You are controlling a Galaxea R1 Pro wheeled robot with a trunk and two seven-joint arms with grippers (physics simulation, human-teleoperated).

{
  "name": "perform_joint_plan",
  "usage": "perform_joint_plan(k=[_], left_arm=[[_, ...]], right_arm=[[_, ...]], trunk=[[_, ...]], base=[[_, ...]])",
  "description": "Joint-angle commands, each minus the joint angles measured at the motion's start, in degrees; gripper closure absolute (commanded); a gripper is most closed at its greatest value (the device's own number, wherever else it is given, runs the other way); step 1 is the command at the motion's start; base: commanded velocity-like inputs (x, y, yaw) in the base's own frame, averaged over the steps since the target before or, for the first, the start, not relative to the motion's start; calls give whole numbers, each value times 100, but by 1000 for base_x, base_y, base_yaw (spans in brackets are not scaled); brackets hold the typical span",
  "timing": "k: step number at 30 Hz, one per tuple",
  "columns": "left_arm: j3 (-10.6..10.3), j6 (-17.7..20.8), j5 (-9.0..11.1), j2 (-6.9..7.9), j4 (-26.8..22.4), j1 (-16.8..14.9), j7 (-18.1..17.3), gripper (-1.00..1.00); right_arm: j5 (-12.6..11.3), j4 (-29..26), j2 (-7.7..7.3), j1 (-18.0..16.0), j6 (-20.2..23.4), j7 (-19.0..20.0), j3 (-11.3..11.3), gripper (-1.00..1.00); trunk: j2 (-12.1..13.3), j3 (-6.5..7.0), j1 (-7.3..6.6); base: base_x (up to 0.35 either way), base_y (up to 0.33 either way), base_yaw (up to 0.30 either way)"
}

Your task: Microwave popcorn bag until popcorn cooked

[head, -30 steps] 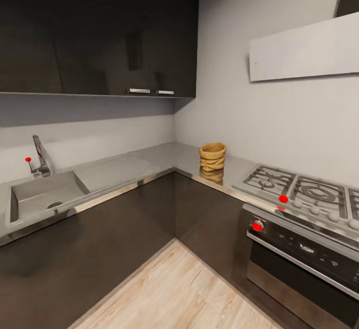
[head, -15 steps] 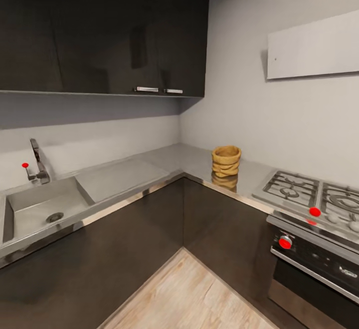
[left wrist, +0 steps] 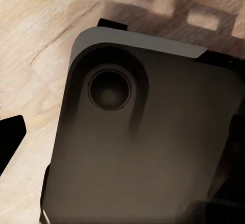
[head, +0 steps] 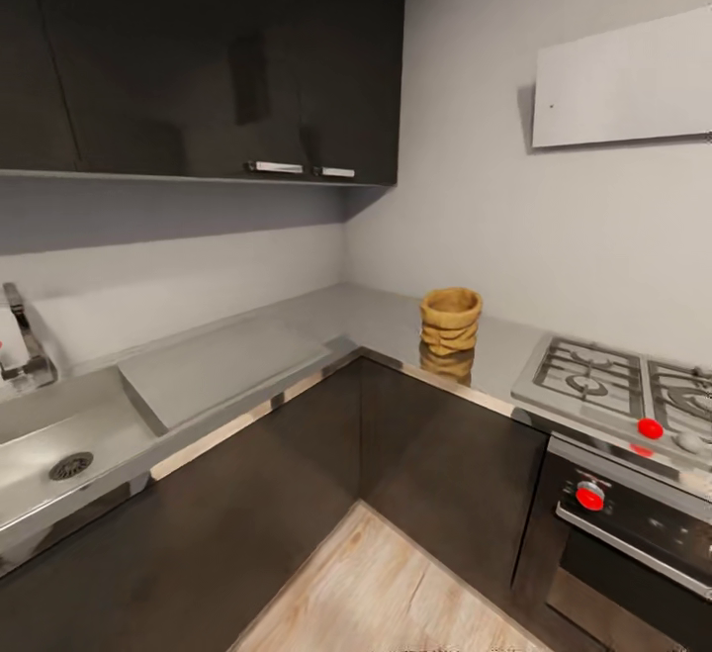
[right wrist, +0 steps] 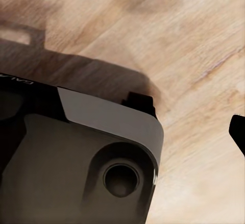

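- Both wrist views look down at pale wood-plank flooring [left wrist: 30,40], each with a dark grey rounded base panel of the robot [left wrist: 148,147] below the camera. That places both arms hanging low beside the body.
- A black fingertip [left wrist: 10,137] shows at the edge of the left wrist view and another black fingertip [right wrist: 238,129] at the edge of the right wrist view. Whether either pincer is spread or closed cannot be told.
- The small tan-brown crumpled paper popcorn bag [head: 450,321] stands upright on the long grey brushed-steel countertop [head: 366,316]. Its long axis is vertical and its rolled rim opens upward. It sits near the inner corner, a little out from the wall.
- A steel gas hob with dark grates [head: 593,380] lies near the bag, with red knobs [head: 650,427] and a built-in oven [head: 633,543] beneath.
- A steel sink basin with a round drain [head: 69,464] and a faucet [head: 25,350] sit well apart from the bag, along the other run.
- Dark glossy wall cabinets [head: 218,58] hang above; dark cabinet fronts [head: 435,484] stand between the floor and the bag.
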Motion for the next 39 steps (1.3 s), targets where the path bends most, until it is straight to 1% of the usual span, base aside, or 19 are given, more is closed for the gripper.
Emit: perform_joint_plan(k=[1, 10, 17, 29, 39], left_arm=[[6, -6, 27, 0, -7, 0, 1, -100], [10, -6, 28, 0, -8, 1, 6, -100], [10, -6, 32, 0, -8, 1, 6, -100], [10, -6, 31, 0, -8, 0, 6, -100], [10, -6, 34, -12, -8, 1, 6, -100]], right_arm=[[37, 10, -2, -7, 2, 9, -49, -100], [30, 10, -5, -7, 7, 0, -52, -100], [21, 10, -7, -7, 9, -71, -52, -100], [1, 10, -8, -7, 0, -73, -61, -100], [-14, 10, 22, -7, 11, -77, -69, -100]], trunk=[[-3, -13, 0], [-3, -59, 0], [-3, -62, 0], [-3, -62, 0], [-3, -62, 0]], base=[[25, 22, -189], [3, 2, -194], [0, 0, -20], [0, 0, -9], [0, 0, -222]])
